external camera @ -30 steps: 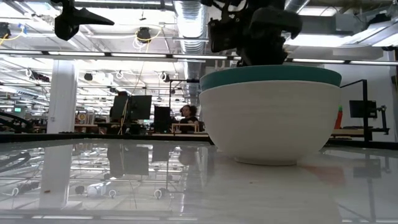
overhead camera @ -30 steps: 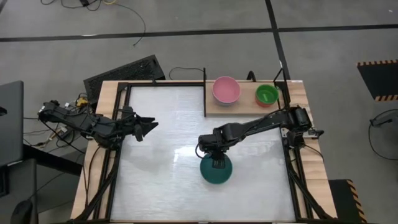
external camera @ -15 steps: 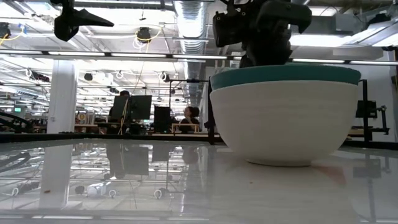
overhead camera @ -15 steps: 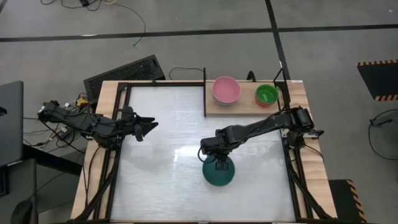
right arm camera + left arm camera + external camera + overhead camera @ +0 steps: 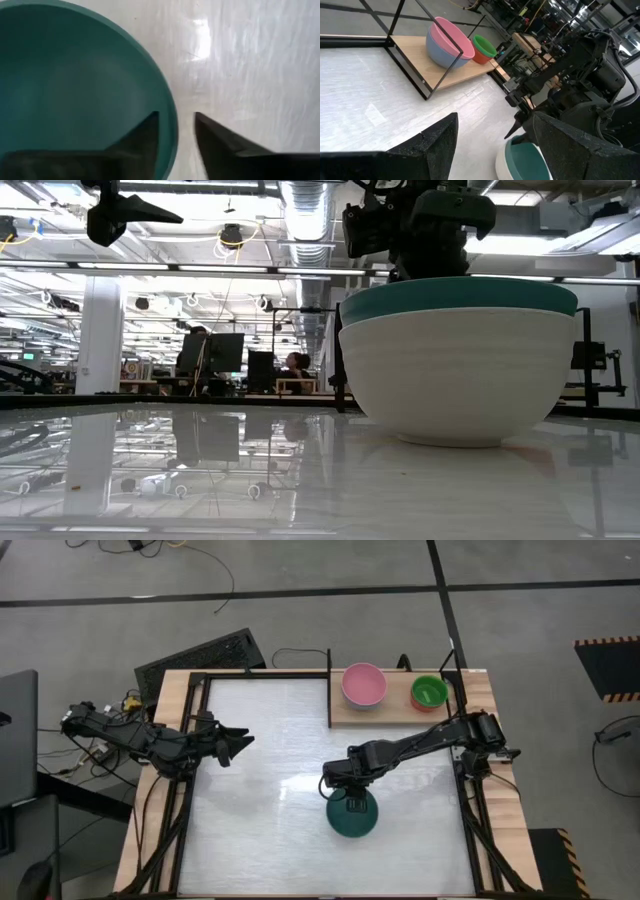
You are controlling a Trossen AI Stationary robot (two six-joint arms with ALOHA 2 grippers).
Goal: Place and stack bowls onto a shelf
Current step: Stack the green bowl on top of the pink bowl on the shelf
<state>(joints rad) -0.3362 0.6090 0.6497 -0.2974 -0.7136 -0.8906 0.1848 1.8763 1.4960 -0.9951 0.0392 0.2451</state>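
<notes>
A teal bowl [image 5: 352,820] sits nested in a white bowl [image 5: 455,375], which stands on its base on the white tabletop. My right gripper [image 5: 176,116] is open over the teal bowl's far rim, one finger inside and one outside. The wooden shelf [image 5: 395,712] at the far right carries a pink bowl [image 5: 455,40] nested in a blue one [image 5: 439,56], and a green bowl [image 5: 484,44] nested in a red one [image 5: 481,57]. My left gripper [image 5: 238,744] waits open above the table's left side, well away from the bowls. My right gripper comes from above with its fingers pointing down astride the teal bowl's far rim [image 5: 171,122]. A strip of tabletop shows between the outer finger [image 5: 212,137] and the rim. The inner finger [image 5: 145,135] lies close to the inner wall; I cannot tell whether it touches.
Thin black posts [image 5: 405,65] frame the shelf on its left side. A black metal frame [image 5: 190,800] runs round the table's edges. Bare tabletop [image 5: 270,790] lies between the two arms. People and desks show in the room behind the table in the low view.
My right gripper moved a little toward the table's right and near edges. The nested teal and white bowls slid along the table with it, staying upright. Over the last half second they have kept still.
</notes>
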